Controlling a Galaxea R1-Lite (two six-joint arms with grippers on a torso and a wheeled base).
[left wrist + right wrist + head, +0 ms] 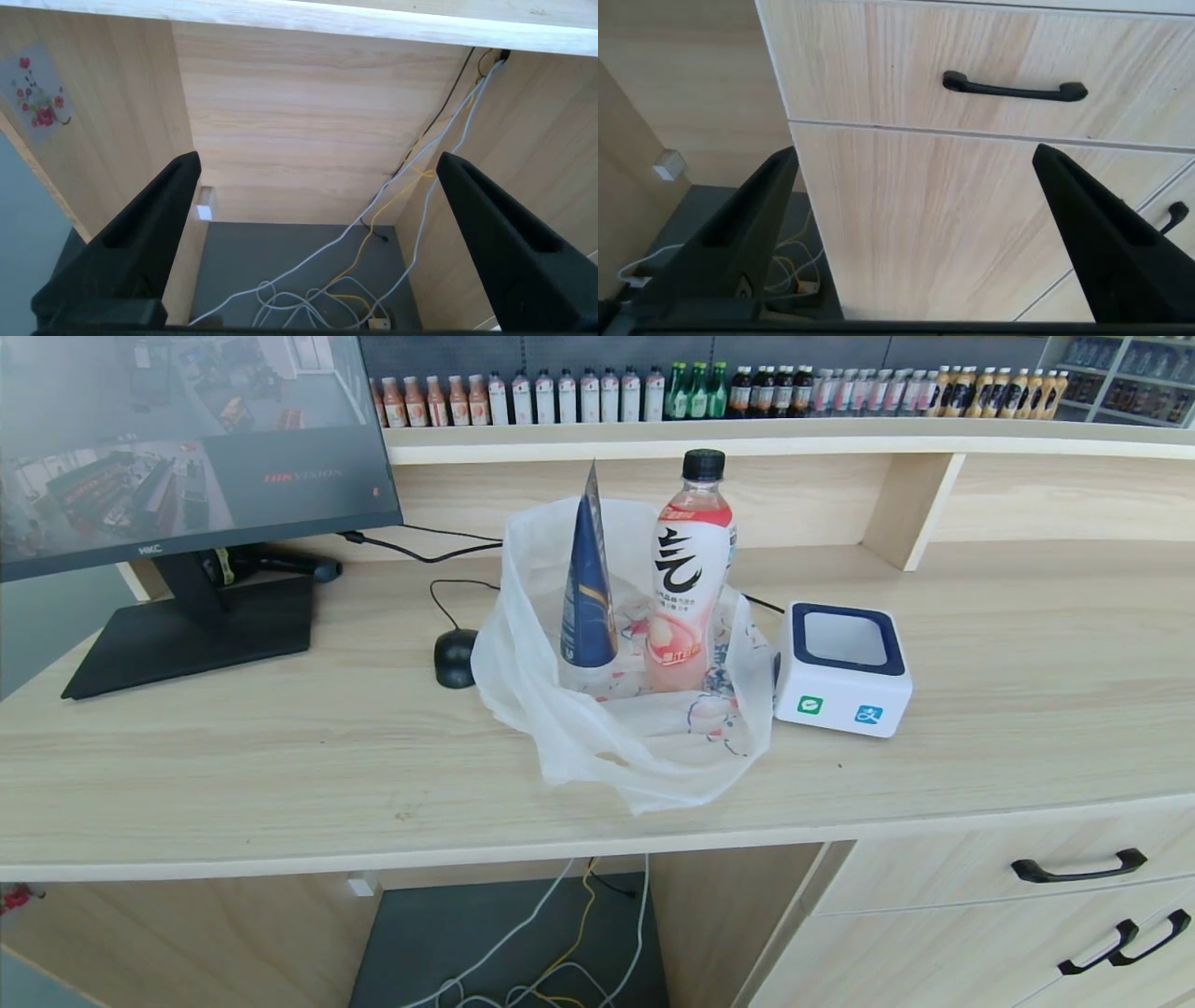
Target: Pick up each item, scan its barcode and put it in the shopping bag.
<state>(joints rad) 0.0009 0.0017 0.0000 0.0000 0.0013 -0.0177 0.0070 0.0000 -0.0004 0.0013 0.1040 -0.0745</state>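
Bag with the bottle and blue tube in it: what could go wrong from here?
1. The bottle stands tall above the rim of the limp bag; a nudge could tip it onto the scanner.
2. The blue tube stands on end in the soft bag and might topple out.
3. The open left gripper sits in front of the counter, facing the space below it; lifting it could hit the counter edge.
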